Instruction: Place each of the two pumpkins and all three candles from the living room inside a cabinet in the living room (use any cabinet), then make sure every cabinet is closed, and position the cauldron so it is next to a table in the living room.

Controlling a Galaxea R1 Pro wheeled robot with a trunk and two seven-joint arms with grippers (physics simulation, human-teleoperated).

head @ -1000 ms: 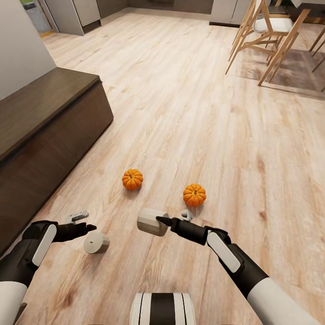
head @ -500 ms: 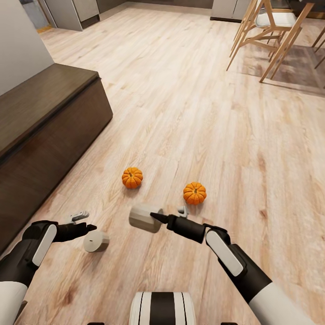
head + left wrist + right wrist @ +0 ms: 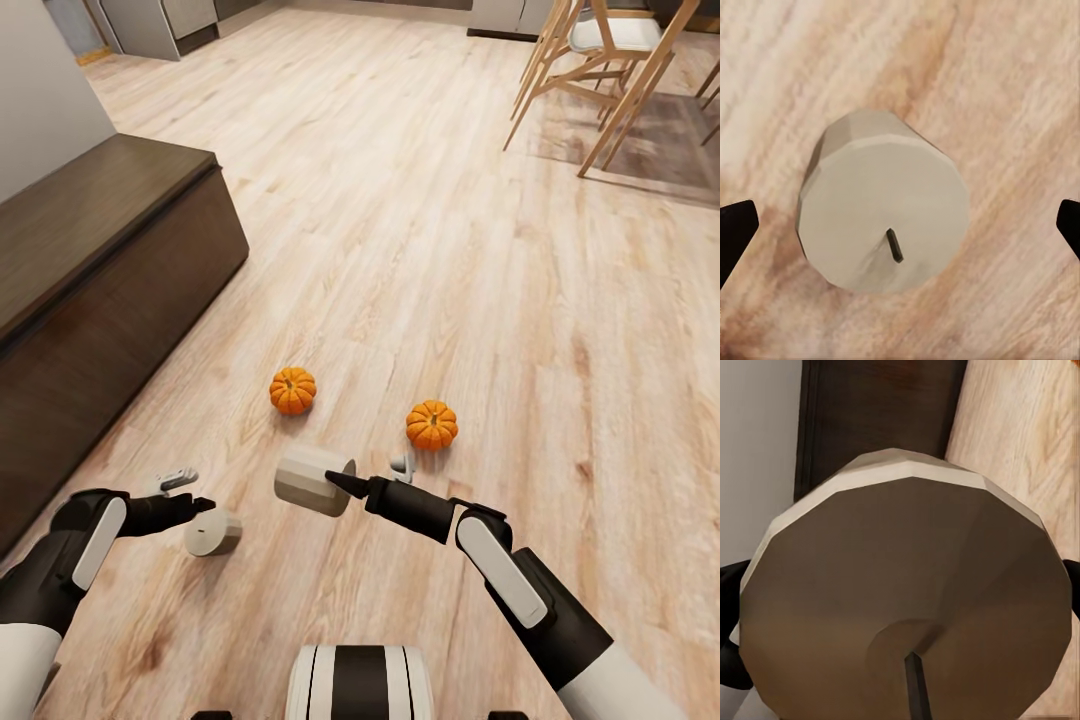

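A: What is the right hand doing?
B: It is pinching a candle. The left hand is spreading over a second candle on the floor; both pumpkins are lying beyond.

Matt waxy candles, pale grained wood floor, dark wood cabinet
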